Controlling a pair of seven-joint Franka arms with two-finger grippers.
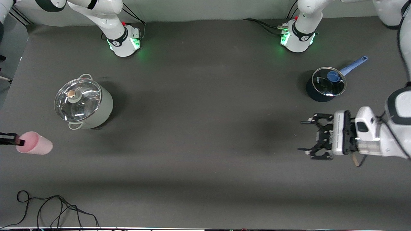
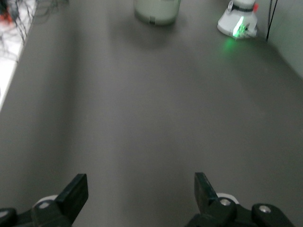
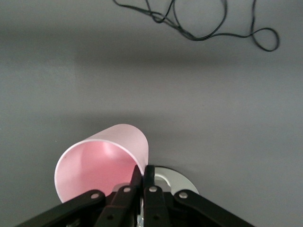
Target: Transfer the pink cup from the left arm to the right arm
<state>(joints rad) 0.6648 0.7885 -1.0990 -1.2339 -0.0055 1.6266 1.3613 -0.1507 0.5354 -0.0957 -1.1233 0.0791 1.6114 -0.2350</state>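
Note:
The pale pink cup [image 1: 37, 145] hangs tipped on its side over the right arm's end of the table, beside the large pot. My right gripper [image 1: 20, 141] reaches in from the edge of the front view and is shut on the cup. In the right wrist view its two black fingers [image 3: 137, 176] pinch the cup's wall at the rim, one inside and one outside, and the cup's [image 3: 102, 163] pink inside faces the camera. My left gripper [image 1: 301, 135] hovers over the left arm's end of the table, open, with only bare mat between its fingertips [image 2: 140, 189].
A large steel pot with a glass lid [image 1: 83, 102] stands toward the right arm's end. A small dark saucepan with a blue handle [image 1: 326, 84] stands near the left arm's base. A loose black cable [image 1: 57, 205] lies by the table edge nearest the front camera.

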